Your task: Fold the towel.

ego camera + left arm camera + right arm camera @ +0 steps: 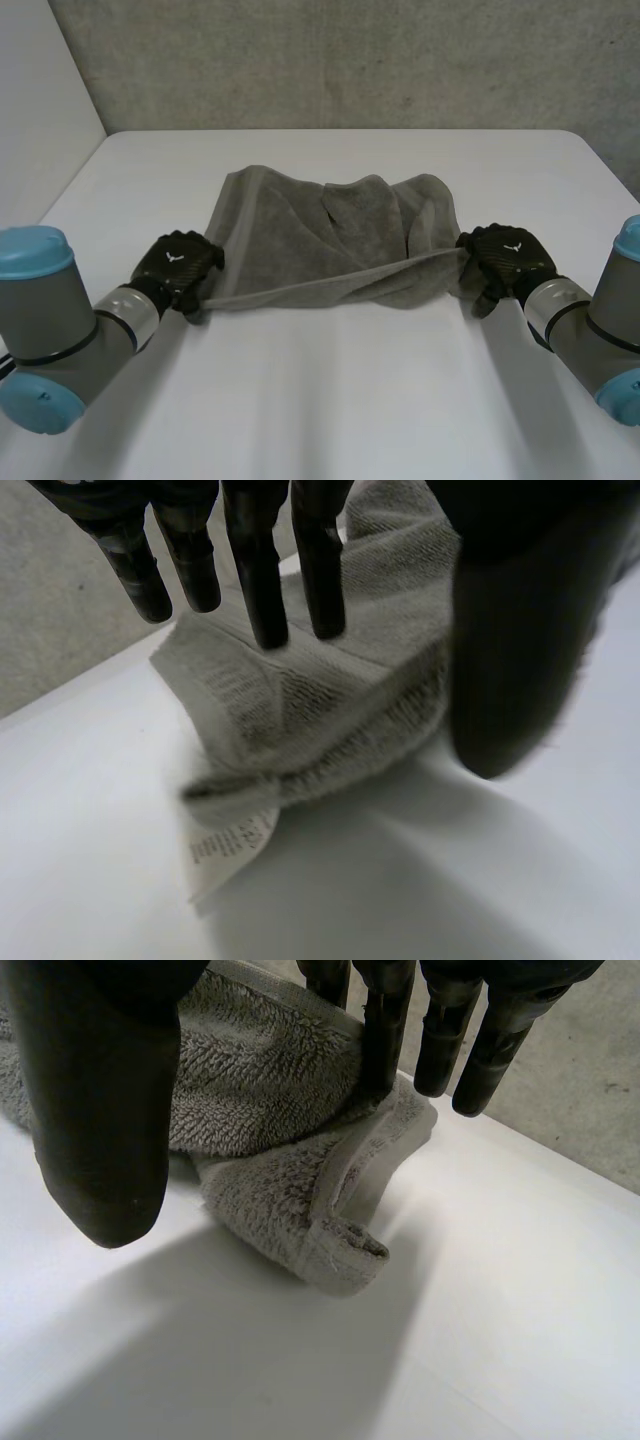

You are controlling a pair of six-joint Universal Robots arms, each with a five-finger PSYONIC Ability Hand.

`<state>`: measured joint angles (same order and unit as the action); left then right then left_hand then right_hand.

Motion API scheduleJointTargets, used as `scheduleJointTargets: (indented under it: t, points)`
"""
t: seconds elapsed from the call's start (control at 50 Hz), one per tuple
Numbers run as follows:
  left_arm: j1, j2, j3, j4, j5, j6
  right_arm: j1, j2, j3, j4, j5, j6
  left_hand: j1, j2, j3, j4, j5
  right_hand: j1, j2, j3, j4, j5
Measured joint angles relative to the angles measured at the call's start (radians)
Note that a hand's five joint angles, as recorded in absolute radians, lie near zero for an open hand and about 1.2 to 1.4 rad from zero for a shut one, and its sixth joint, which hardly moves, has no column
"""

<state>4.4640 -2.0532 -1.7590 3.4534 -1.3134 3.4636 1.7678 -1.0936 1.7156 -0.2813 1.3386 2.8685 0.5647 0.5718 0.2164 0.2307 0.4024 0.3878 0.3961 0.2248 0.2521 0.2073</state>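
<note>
Black left hand: closed on the near left corner of the grey towel. In the left wrist view, its straight fingers bear on the far side of the corner fold and the thumb stands on the near side, so the towel is pinched between them. A white label hangs from this corner beyond the fingertips and lies on the desk.

Right hand: closed on the near right corner of the towel. In the right wrist view, the fingers extend straight, with one pressed onto the hem. The thumb stands opposite, and the towel is pinched between thumb and fingers. The tip of the corner curls over just past the fingertips and touches the desk.

Towel position: the near edge runs in a stretched line from one hand to the other. The rest lies bunched and creased on the white desk behind that edge, around the middle of the desk.

Left arm and right arm enter from the near corners. A grey wall stands behind the desk
</note>
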Motion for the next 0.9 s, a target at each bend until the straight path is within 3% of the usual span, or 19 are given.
scheduleJointTargets:
  t: [0.06, 0.14, 0.22, 0.32, 0.4, 0.5, 0.58, 0.62, 0.7, 0.9]
  points:
    - [-0.008, -0.03, 0.016, 0.002, -0.003, 0.0, -0.002, 0.0, -0.002, 0.0, 0.001, 0.0, 0.412, 0.416, 0.0, 0.0, 0.392, 0.0, 0.0, 0.0, 0.0, 0.0]
    - [-0.014, -0.052, 0.033, 0.003, -0.006, 0.001, -0.005, -0.001, -0.005, 0.001, 0.004, 0.0, 0.732, 0.725, 0.0, 0.0, 0.724, -0.001, 0.0, 0.0, 0.0, -0.009]
    - [-0.014, -0.052, 0.042, 0.003, -0.008, -0.001, -0.007, -0.004, -0.005, 0.005, 0.007, 0.0, 0.735, 0.729, 0.0, 0.0, 0.732, -0.096, -0.08, 0.0, 0.0, -0.141]
    - [-0.01, -0.02, 0.042, 0.003, -0.009, -0.004, -0.008, -0.015, 0.003, 0.007, 0.009, 0.001, 0.735, 0.729, 0.0, 0.0, 0.734, -0.141, -0.124, 0.0, 0.0, -0.145]
    - [-0.004, 0.006, 0.034, 0.002, -0.008, -0.007, -0.012, -0.029, 0.015, 0.003, 0.008, 0.013, 0.735, 0.729, 0.0, 0.0, 0.734, 0.165, 0.162, 0.0, 0.0, 0.178]
    - [0.005, 0.02, 0.021, 0.001, -0.006, -0.013, -0.029, -0.04, 0.015, 0.005, 0.004, 0.047, 0.735, 0.729, 0.0, 0.0, 0.734, 0.149, 0.164, 0.0, 0.0, 0.15]
    - [0.012, 0.021, 0.012, 0.001, -0.005, -0.016, -0.046, -0.046, 0.008, 0.015, -0.002, 0.084, 0.735, 0.729, 0.0, 0.0, 0.734, 0.414, 0.417, 0.0, 0.0, 0.414]
    - [0.014, 0.02, 0.009, 0.0, -0.005, -0.017, -0.051, -0.05, 0.006, 0.021, -0.007, 0.1, 0.735, 0.729, 0.0, 0.0, 0.734, 0.374, 0.375, 0.0, 0.0, 0.383]
    - [0.013, 0.02, 0.006, 0.0, -0.004, -0.017, -0.061, -0.063, -0.001, 0.029, -0.016, 0.124, 0.735, 0.729, 0.0, 0.0, 0.734, 0.09, 0.09, 0.0, 0.0, 0.065]
    - [0.008, 0.021, 0.005, 0.0, -0.003, -0.017, -0.07, -0.066, -0.009, 0.029, -0.027, 0.153, 0.735, 0.729, 0.0, 0.0, 0.734, 0.071, 0.055, 0.0, 0.0, 0.032]
